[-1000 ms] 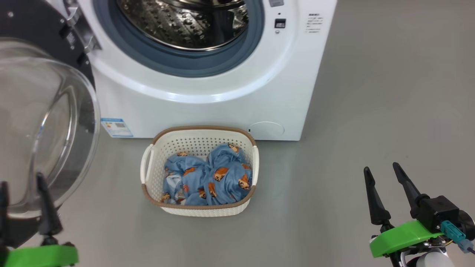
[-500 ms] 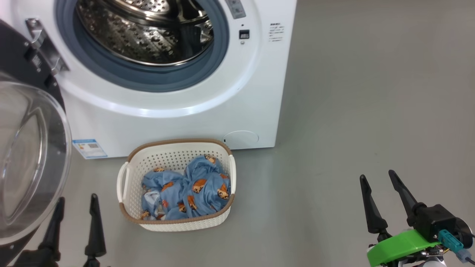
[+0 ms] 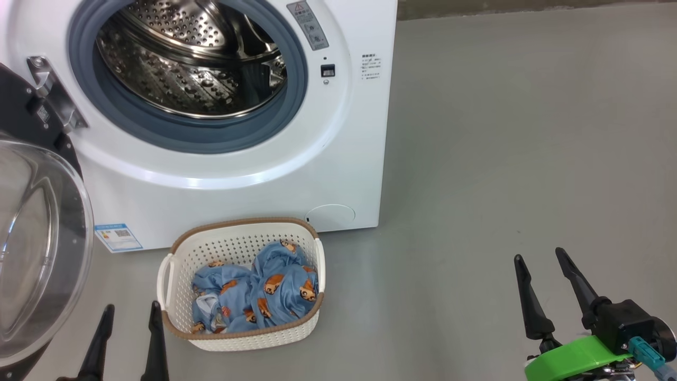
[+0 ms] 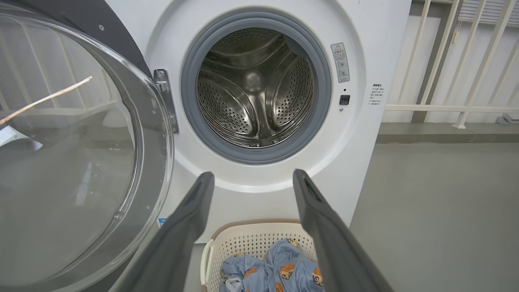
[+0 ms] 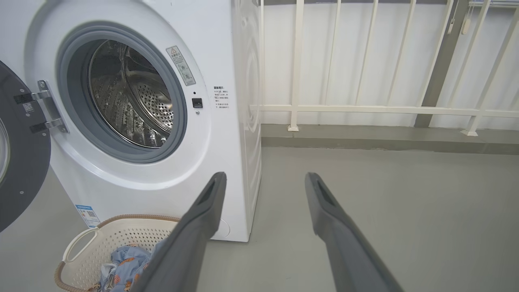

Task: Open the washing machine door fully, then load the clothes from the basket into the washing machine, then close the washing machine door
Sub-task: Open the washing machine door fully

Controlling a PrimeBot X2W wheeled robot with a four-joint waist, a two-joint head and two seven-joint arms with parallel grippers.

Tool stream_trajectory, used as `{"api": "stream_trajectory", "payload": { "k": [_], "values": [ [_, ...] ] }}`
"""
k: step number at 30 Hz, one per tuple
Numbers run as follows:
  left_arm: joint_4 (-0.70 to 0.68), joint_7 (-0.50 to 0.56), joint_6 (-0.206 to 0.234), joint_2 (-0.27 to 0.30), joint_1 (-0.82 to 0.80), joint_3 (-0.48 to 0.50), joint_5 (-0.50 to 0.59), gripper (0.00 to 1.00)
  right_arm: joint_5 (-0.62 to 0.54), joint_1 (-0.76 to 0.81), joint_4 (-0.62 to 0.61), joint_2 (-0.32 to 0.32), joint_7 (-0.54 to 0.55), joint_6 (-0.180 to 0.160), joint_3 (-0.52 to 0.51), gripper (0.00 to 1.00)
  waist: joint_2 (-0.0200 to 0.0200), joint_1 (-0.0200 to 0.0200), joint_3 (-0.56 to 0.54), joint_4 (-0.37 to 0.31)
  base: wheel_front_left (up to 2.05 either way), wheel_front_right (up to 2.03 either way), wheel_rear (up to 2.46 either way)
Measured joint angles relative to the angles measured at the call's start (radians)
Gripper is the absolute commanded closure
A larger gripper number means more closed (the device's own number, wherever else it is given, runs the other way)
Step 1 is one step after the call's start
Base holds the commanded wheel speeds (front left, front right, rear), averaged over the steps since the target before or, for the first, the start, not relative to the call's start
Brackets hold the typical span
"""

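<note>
Clothes: blue bear-print garments bunched in the basket, which stands on the floor just in front of the machine, below its opening.

Left pincer: spread and empty, tips just beside the basket's left handle.

Right pincer: likewise spread and empty, well apart from the basket, over bare floor.

Door: swung wide on its hinge at the machine's left, glass bowl bulging toward the room, close by the left arm.

Drum: perforated steel, ringed by a grey-blue gasket. The part that shows holds no garment.

Step in hand, by the look of it: opening is done and loading has not yet begun. The next move likely calls for a pincer, the left being better placed, to dip into the basket and pinch a fold of the soft cloth. It would then lift the cloth over the basket's edge and carry it up through the gasket, keeping off the door glass.

Surface and room: smooth grey floor. Beyond the machine, to its right, a low grey kerb carries a white railing before a pale wall.
</note>
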Motion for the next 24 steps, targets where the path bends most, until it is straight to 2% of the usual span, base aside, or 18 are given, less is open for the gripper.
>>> {"api": "stream_trajectory", "payload": {
  "k": [24],
  "values": [
    [0.045,0.000,-0.011,0.000,0.005,0.007,0.008,0.00,0.015,0.001,0.001,0.000,0.000,0.000,0.004,0.00,0.0000,0.0000,-0.015,0.017,0.11,-0.11,0.00]
  ]
}}
